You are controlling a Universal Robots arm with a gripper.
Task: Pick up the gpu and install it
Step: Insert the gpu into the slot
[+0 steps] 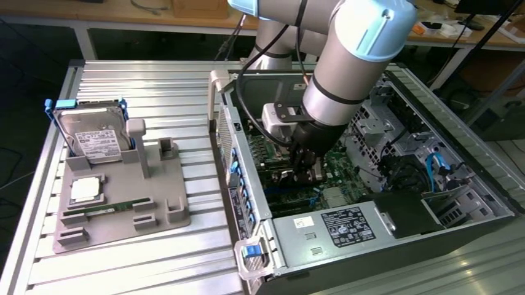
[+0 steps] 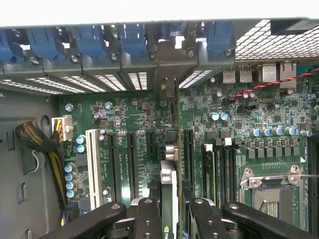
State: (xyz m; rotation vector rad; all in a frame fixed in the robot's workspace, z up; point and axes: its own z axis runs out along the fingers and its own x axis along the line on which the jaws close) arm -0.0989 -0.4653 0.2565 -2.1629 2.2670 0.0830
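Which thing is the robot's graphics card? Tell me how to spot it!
Look inside the open computer case at the green motherboard. The gripper holds the gpu there between its black fingers. Unlike the long empty slots beside it, it is a thin card standing on edge, not a groove in the board.

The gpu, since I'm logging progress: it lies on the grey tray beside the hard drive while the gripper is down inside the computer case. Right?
No. The gpu is not on the grey tray: the wrist view shows the gripper holding it edge-on over the motherboard. The gripper is indeed down inside the computer case.
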